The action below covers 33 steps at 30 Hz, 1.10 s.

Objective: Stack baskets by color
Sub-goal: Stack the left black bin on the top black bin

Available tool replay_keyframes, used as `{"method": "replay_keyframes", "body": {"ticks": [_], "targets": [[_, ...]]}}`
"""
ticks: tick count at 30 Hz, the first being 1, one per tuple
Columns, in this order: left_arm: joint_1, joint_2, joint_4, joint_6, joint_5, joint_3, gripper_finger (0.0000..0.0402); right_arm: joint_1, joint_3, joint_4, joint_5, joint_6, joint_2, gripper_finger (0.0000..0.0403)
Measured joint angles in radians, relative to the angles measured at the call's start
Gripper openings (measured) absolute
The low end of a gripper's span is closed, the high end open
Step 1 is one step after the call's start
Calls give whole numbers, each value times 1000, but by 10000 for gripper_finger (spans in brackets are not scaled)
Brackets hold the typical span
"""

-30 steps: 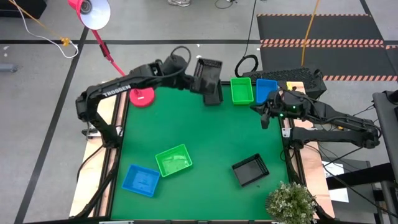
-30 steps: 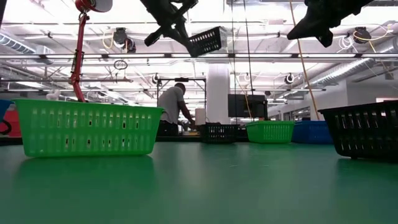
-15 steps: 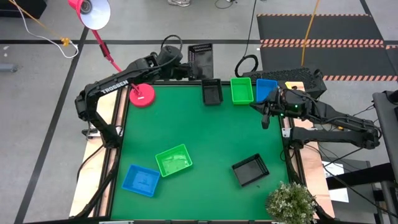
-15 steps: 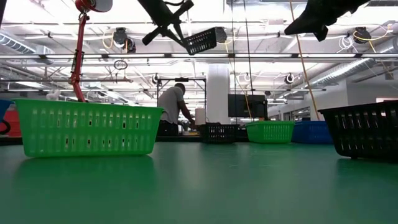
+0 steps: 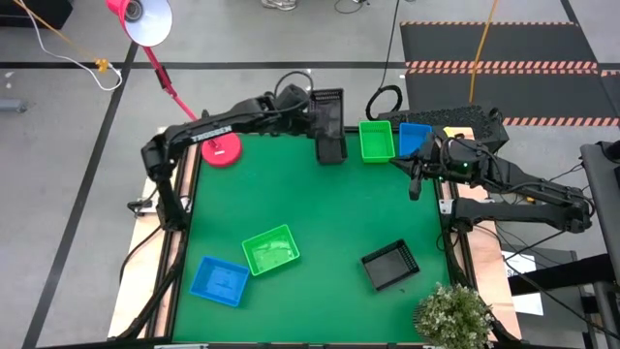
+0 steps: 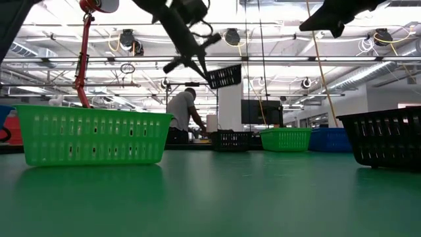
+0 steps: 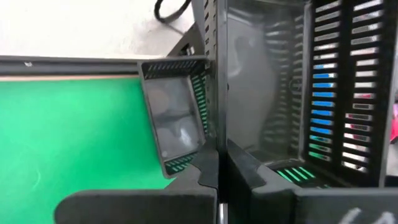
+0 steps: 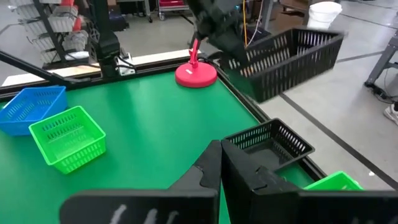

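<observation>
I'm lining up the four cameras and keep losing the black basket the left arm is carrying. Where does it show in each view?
High view: held black basket at the table's far edge, above the resting black basket.
Low view: raised, upper middle.
Left wrist view: fills the right side.
Right wrist view: upper right, tilted.
Shared landmark: the resting black basket, also at.

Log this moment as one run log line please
left tool: shut on black basket, held above black basket on table | right tool: shut, waiting at right edge
</observation>
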Motion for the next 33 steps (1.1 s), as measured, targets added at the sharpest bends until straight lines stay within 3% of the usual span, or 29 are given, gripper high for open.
{"method": "replay_keyframes", "body": {"ticks": [13, 33], "targets": [[28, 199, 101, -23, 118, -1, 10, -20, 0, -28, 1, 0, -14, 0], [10, 211, 106, -102, 119, -71, 12, -53, 0, -54, 1, -4, -42, 0]]}}
